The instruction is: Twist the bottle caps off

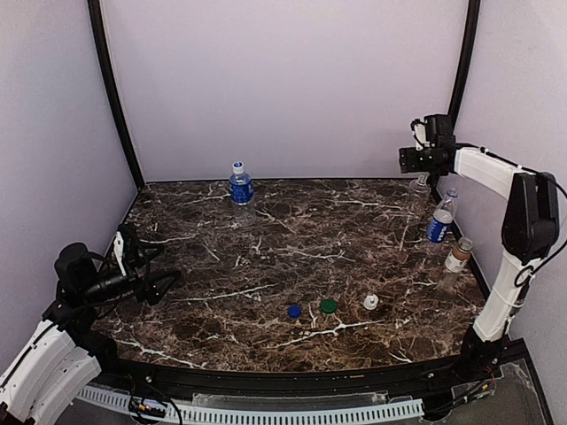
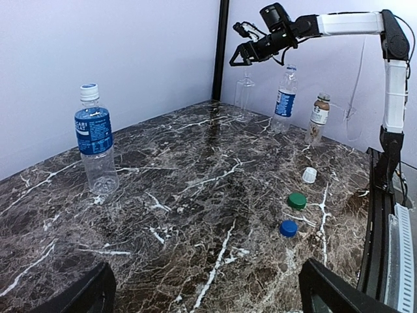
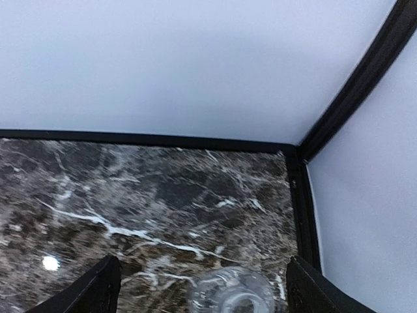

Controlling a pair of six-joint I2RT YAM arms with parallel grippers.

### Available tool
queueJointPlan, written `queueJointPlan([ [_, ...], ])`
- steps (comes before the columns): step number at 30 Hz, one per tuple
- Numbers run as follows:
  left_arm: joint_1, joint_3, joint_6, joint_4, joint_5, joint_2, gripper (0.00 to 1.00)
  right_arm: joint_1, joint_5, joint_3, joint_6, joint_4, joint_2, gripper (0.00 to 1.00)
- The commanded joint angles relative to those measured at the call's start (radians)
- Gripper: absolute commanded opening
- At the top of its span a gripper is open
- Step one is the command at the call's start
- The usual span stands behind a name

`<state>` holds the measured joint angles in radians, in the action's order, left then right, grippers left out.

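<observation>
A clear bottle with a blue label (image 1: 239,185) stands at the back centre with its white cap on; it also shows in the left wrist view (image 2: 96,140). At the right edge stand a plain clear bottle (image 1: 420,186), a second blue-label bottle (image 1: 440,218) and a brown coffee bottle (image 1: 457,258). My right gripper (image 1: 407,160) hovers open above the plain bottle, whose open mouth (image 3: 232,298) lies below and between my fingers. My left gripper (image 1: 166,283) is open and empty, well above the table at the near left, far from every bottle.
Three loose caps lie on the marble table (image 1: 266,239) at front centre: blue (image 1: 294,311), green (image 1: 329,306) and white (image 1: 370,302). Black frame posts and white walls close in the back and sides. The right arm's upright link (image 1: 529,221) stands beside the right-hand bottles.
</observation>
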<state>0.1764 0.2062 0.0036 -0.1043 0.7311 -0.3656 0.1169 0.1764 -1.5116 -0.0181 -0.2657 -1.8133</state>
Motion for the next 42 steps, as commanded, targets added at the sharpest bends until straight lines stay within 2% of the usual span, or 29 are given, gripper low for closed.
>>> queueJointPlan([
  [1,-0.007,-0.015,-0.044,-0.03,-0.102,-0.013,0.99,0.099,-0.186,-0.095,0.037,-0.057,0.075,0.85],
  [3,-0.008,-0.008,-0.061,-0.022,-0.197,-0.022,0.99,0.185,-0.271,-0.112,0.025,-0.03,0.084,0.84],
  [5,-0.012,-0.002,-0.078,-0.006,-0.348,-0.032,0.99,0.275,-0.339,-0.148,-0.005,0.0,0.066,0.83],
  [6,-0.018,-0.001,-0.081,0.0,-0.472,-0.039,0.99,0.316,-0.358,-0.172,-0.009,0.013,0.046,0.83],
  [10,-0.053,-0.001,-0.062,0.05,-0.794,-0.045,0.99,0.46,-0.403,-0.348,0.003,0.001,-0.095,0.83],
  [12,-0.07,0.0,-0.05,0.067,-0.86,-0.039,0.99,0.508,-0.418,-0.471,0.016,-0.023,-0.193,0.83],
  [17,-0.106,-0.006,-0.044,0.063,-0.862,-0.02,0.99,0.59,-0.399,-0.766,0.029,-0.03,-0.443,0.82],
  [20,-0.119,-0.009,-0.042,0.055,-0.856,-0.017,0.99,0.615,-0.372,-0.887,0.058,0.002,-0.56,0.83],
  [26,-0.123,-0.014,-0.043,0.04,-0.816,-0.024,0.99,0.633,-0.411,-0.922,0.116,0.216,-0.667,0.82],
  [33,-0.125,-0.019,-0.044,0.031,-0.79,-0.022,0.99,0.664,-0.387,-0.977,0.114,0.333,-0.785,0.79],
  [39,-0.125,-0.02,-0.049,0.025,-0.777,-0.022,0.99,0.672,-0.34,-1.017,0.109,0.403,-0.864,0.67],
  [42,-0.124,-0.022,-0.054,0.022,-0.765,-0.022,0.99,0.678,-0.316,-1.025,0.082,0.418,-0.879,0.57],
])
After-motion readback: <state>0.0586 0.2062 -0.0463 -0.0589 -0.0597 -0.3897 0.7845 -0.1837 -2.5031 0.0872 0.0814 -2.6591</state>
